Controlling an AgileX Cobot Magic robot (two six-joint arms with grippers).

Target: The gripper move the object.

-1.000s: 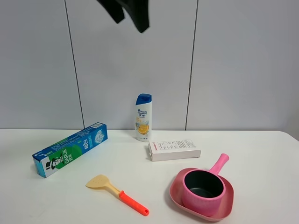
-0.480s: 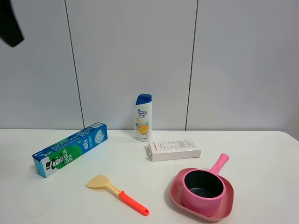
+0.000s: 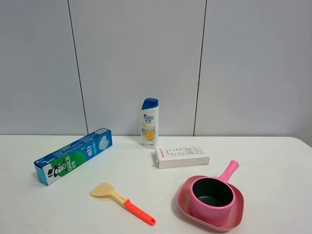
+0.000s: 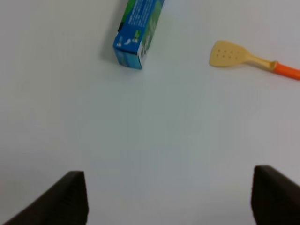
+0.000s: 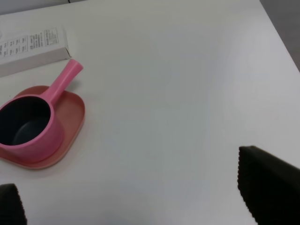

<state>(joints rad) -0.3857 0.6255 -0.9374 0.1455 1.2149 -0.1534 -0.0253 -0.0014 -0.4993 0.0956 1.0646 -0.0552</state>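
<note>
Arm gone from high view | saucepan on plate | box nr handle

Bright, even light; soft shadows on the desk. Left wrist view is blurry, the high view sharp.

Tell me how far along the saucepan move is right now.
Judging by this moment, the saucepan sits on the pink plate with its handle toward the white box, and nothing grips it. Both grippers, left and right, are open and empty above the table, clear of the pan. I cannot tell whether it was already moved there.
</note>
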